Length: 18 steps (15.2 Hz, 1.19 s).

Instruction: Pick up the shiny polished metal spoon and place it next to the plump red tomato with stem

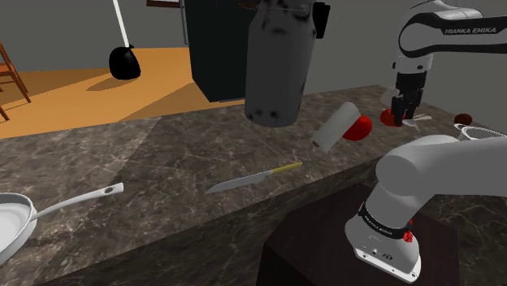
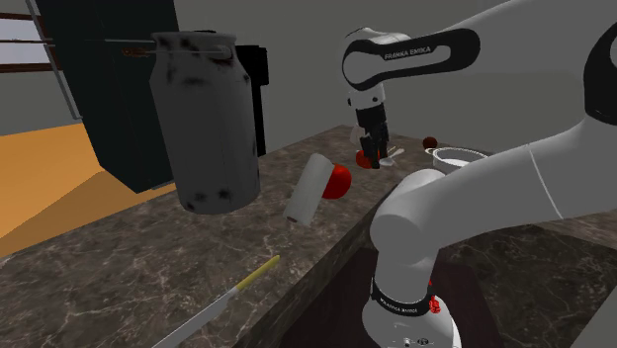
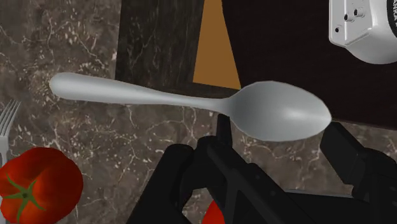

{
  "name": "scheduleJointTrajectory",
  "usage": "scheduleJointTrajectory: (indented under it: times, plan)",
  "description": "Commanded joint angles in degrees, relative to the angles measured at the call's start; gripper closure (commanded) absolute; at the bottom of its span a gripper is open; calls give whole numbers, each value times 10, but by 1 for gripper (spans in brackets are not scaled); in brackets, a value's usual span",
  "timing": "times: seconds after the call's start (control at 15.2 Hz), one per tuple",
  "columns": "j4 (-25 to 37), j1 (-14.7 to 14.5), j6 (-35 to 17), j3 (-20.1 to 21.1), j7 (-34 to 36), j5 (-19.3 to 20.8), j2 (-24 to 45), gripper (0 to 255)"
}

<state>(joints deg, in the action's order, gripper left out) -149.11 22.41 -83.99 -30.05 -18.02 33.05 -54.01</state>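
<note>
Above the counter's edge beside the stand, we see the all-black two-finger gripper [image 3: 280, 128] over the smooth grey metal spoon [image 3: 191, 98]. Its fingers [image 3: 222, 127] are on either side of the oval bowl. The spoon lies level and crosswise to the hand. Its bowl shows against the stand's dark top, and its long handle reaches back over the dark brown marble counter [image 1: 162, 154]. Orange floor shows in the gap beneath the neck.

Off the spoon's handle end, we find the plump red tomato with a green stem [image 3: 35, 184]. It sits on the marble, apart from the spoon and near the tines of a pale grey fork [image 3: 6, 121].

From the shoulder view we see the white arm reaching across to the far right end of the counter, gripper pointing down. Further towards that view's left lies a white cylinder [image 1: 335, 127] with a second red round thing [image 1: 359, 127] just beside it. A big dented grey metal can [image 1: 280, 61] hangs in the air behind them. A steel knife with a yellow handle [image 1: 252, 177] lies mid-counter, and a white long-handled pan [image 1: 16, 223] sits at the left end.
</note>
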Motion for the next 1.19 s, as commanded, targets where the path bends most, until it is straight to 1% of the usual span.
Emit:
scheduleJointTrajectory:
  times: [0.0,0.33,0.59,0.86,1.12]
  plan:
    - [15,10,-4,-30,-31,29,6,255]
    - [64,17,-25,-105,-98,86,39,255]
    - [113,10,-47,-169,-151,120,75,255]
    - [171,-12,-72,-238,-202,143,116,255]
    - [238,-52,-98,-319,-255,153,160,255]
